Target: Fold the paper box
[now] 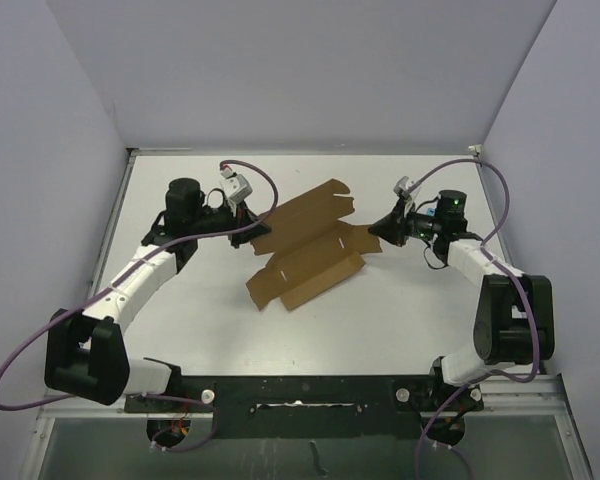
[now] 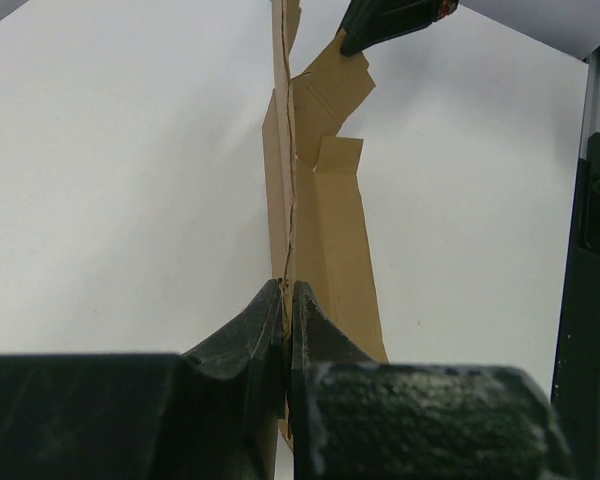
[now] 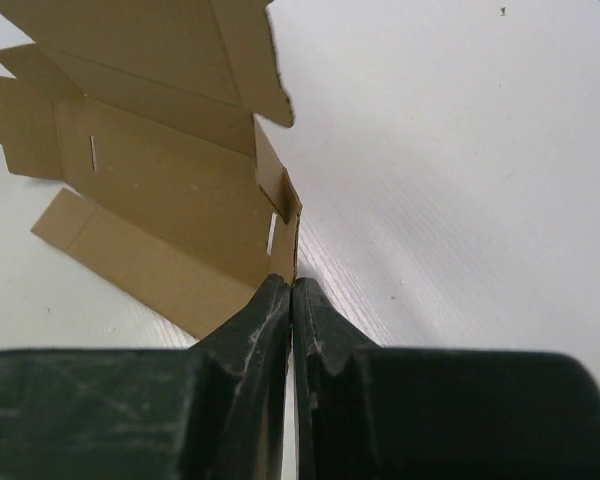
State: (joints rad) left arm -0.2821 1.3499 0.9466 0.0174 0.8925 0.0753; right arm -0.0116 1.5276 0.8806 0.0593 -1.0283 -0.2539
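Observation:
The paper box point(image 1: 305, 250) is a brown cardboard sheet with flaps and slits, partly raised at the table's middle. My left gripper point(image 1: 248, 220) is shut on its left edge; in the left wrist view the cardboard point(image 2: 325, 210) runs edge-on away from the pinching gripper point(image 2: 288, 295). My right gripper point(image 1: 383, 226) is shut on a side flap at the box's right end; in the right wrist view the gripper point(image 3: 291, 290) clamps a thin flap edge, and the slitted panels point(image 3: 160, 180) spread to the left.
The white table point(image 1: 220, 330) is walled by pale panels at the back and sides. A black rail point(image 1: 300, 390) runs along the near edge by the arm bases. Purple cables loop from both arms.

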